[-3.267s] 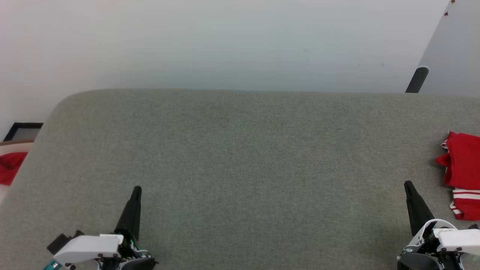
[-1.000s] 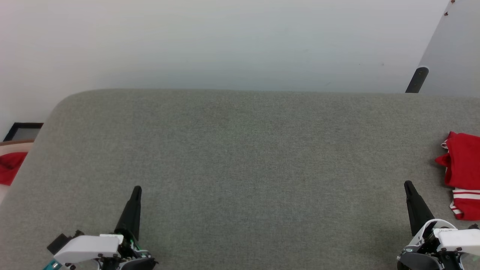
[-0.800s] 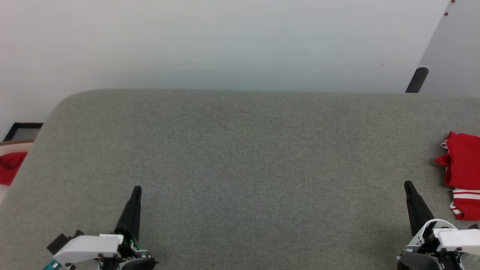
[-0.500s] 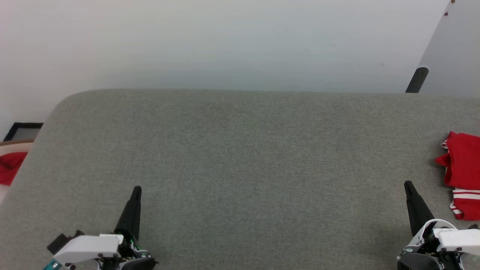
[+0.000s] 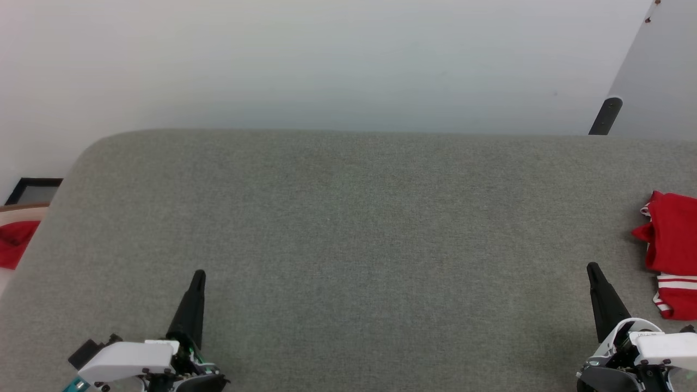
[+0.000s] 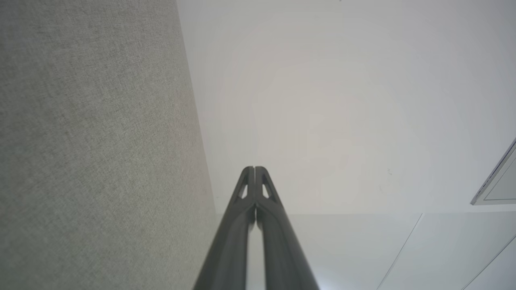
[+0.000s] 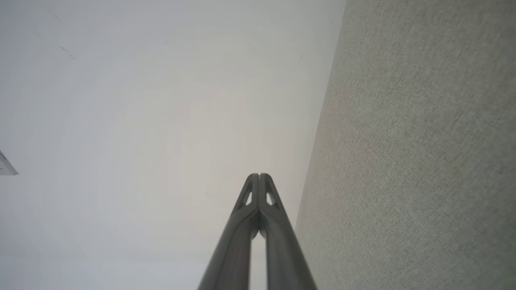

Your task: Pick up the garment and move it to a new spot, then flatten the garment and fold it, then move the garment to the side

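Shirt: the shirt [image 5: 671, 239] lies gathered at the grey pad's [image 5: 348, 228] right edge, partly cut off by the picture.
Left gripper [image 5: 198, 275]: fingers pressed together, empty, over the pad's near left.
Right gripper [image 5: 592, 268]: fingers together, empty, over the pad's near right, close to the shirt but apart from it.
Risk, edge: a sideways nudge could push the shirt off the pad.
Risk, mix-up: the red scrap [image 5: 13, 242] beyond the pad's left edge could be mistaken for the shirt.
Risk, grip: closed fingers would only shove the cloth.
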{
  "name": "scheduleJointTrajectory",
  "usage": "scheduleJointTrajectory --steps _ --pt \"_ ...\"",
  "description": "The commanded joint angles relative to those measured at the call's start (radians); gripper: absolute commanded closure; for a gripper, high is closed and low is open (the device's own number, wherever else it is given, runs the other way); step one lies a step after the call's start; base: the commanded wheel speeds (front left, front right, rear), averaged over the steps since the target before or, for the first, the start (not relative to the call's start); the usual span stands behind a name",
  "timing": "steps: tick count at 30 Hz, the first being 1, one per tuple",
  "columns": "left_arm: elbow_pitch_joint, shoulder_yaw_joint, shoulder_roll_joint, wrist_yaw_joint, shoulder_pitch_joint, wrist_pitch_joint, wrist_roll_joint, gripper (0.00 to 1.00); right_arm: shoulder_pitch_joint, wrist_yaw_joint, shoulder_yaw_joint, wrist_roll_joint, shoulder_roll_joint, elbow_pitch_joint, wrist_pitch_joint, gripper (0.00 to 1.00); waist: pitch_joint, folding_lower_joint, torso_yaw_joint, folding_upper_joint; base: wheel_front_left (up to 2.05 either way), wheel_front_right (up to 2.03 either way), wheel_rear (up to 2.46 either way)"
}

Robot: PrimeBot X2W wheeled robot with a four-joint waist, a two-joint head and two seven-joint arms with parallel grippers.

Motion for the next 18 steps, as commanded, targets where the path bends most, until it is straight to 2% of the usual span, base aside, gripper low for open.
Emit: scheduleJointTrajectory --steps 1,18 --pt "-0.002 0.003 -0.001 -0.004 -0.009 0.002 -0.003 1.00 -0.002 0.000 0.000 0.004 0.003 0.000 0.000 1.00 0.000 0.0000 0.000 0.0000 0.00 0.00 0.00" --pt "-0.002 0.003 -0.001 -0.004 -0.009 0.002 -0.003 1.00 -0.002 0.000 0.000 0.004 0.003 0.000 0.000 1.00 0.000 0.0000 0.000 0.0000 0.00 0.00 0.00"
